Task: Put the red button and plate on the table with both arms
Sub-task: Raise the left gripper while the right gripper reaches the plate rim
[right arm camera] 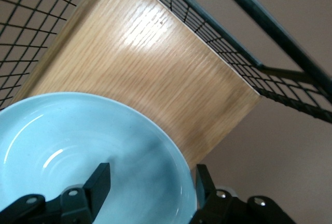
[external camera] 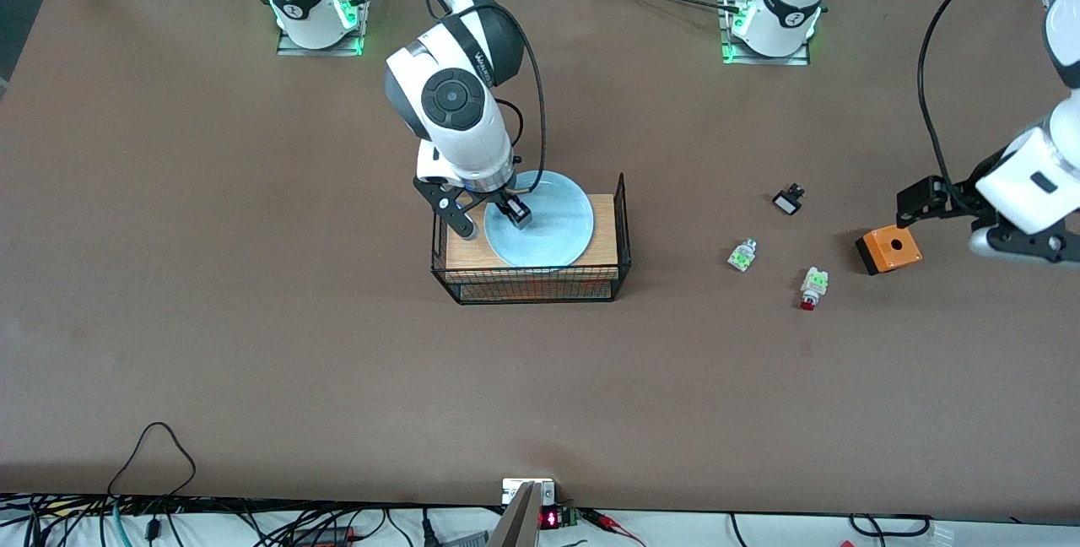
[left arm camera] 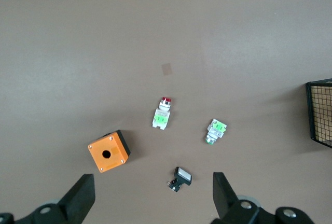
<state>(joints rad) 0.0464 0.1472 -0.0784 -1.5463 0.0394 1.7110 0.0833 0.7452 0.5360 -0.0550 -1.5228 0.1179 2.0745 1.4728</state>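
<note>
The pale blue plate [external camera: 548, 222] lies on the wood top of a black wire basket [external camera: 531, 287]. My right gripper [external camera: 488, 218] is open and straddles the plate's rim at the right arm's end, one finger inside and one outside. In the right wrist view the rim [right arm camera: 179, 167] runs between the fingers [right arm camera: 98, 182]. The red button [external camera: 812, 287] lies on the brown table [external camera: 253, 277], red cap toward the front camera. It also shows in the left wrist view [left arm camera: 162, 114]. My left gripper [external camera: 936, 226] hangs open and empty above the table, by the orange box.
An orange box with a hole [external camera: 888, 249] sits under the left gripper. A green-patched part without red [external camera: 742, 254] and a small black part [external camera: 788, 199] lie between the basket and the box. The basket's wood top [right arm camera: 155, 79] shows beside the plate.
</note>
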